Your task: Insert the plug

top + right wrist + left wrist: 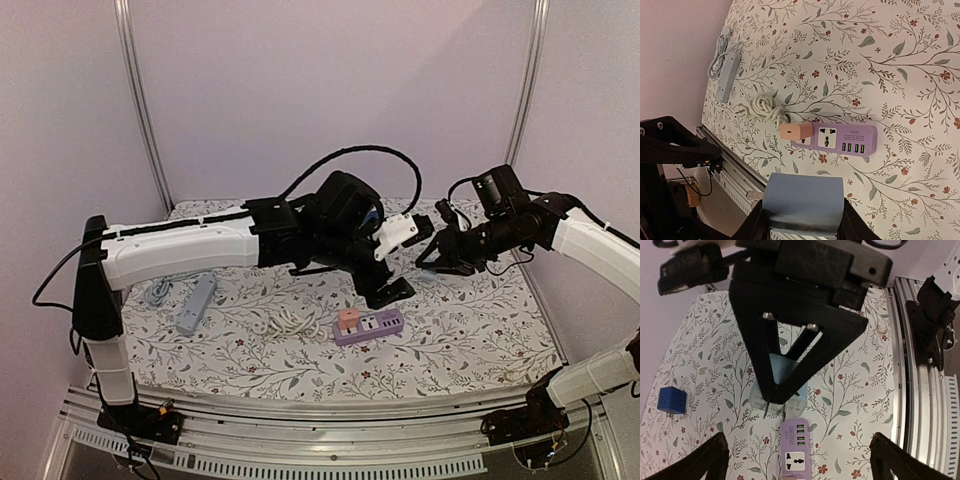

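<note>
1. The left gripper (798, 436) is spread wide and holds nothing. In its wrist view its two dark fingers (715, 460) stand at the lower corners of the frame.
2. The right gripper (802, 212) is clenched on the pale blue plug (802, 197), which fills the lower middle of its wrist view. Seen from the left wrist, the plug's prongs point down, just above one end of the purple power strip (795, 450). I cannot tell whether they touch it.
3. The purple power strip lies flat on the floral table cover (480, 340), at lower centre in the top view. A peach adapter (796, 131) sits in its end socket, while the next socket and the row of small ports are bare.
4. A coiled white cord (765, 107) lies just beside the strip. Further towards the upper left of the right wrist view lies a grey-blue power strip (727, 75).
5. A blue cube (671, 400) sits on the cover, well apart from the strip.
6. In the top view both arms reach in towards the centre, wrists bent down, with the two grippers close together.
</note>
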Controlling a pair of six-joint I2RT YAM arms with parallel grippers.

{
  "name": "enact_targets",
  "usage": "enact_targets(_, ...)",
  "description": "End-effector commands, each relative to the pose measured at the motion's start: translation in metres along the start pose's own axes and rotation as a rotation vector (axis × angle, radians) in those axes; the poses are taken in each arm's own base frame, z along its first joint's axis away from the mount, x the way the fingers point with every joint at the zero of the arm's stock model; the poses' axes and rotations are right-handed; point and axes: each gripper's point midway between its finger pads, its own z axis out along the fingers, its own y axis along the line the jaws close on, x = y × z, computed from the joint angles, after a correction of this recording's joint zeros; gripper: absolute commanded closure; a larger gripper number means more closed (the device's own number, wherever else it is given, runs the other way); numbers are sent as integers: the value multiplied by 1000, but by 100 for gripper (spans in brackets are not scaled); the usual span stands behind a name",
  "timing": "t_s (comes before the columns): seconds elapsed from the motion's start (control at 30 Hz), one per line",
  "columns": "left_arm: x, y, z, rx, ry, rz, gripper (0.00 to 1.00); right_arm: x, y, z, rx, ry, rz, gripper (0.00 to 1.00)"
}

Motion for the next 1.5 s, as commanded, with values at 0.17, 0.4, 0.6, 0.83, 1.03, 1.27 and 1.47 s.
enact_targets(0.17,-21,-4,20,-25,-39,88,7,8,33,-16,-136,35,-69,76)
enact_targets(0.4,-16,-4,27,-36,-18,120,14,13,39,-18,-168,57,-82,76)
enact_targets(0.6,-14,-6,31,-35,-9,145,25,15,41,-15,-180,77,-86,76)
enact_targets(0.83,-12,-9,35,-22,-3,158,40,16,42,-15,-181,81,-86,76)
enact_targets(1.03,-18,-11,32,-21,-16,170,73,17,42,-14,-183,88,-79,76)
enact_targets(1.27,-22,-8,22,-46,-25,156,100,15,40,-16,-164,76,-63,16)
enact_targets(1.47,-30,-3,-6,-80,-104,98,100,-5,45,-39,-133,-53,-104,1)
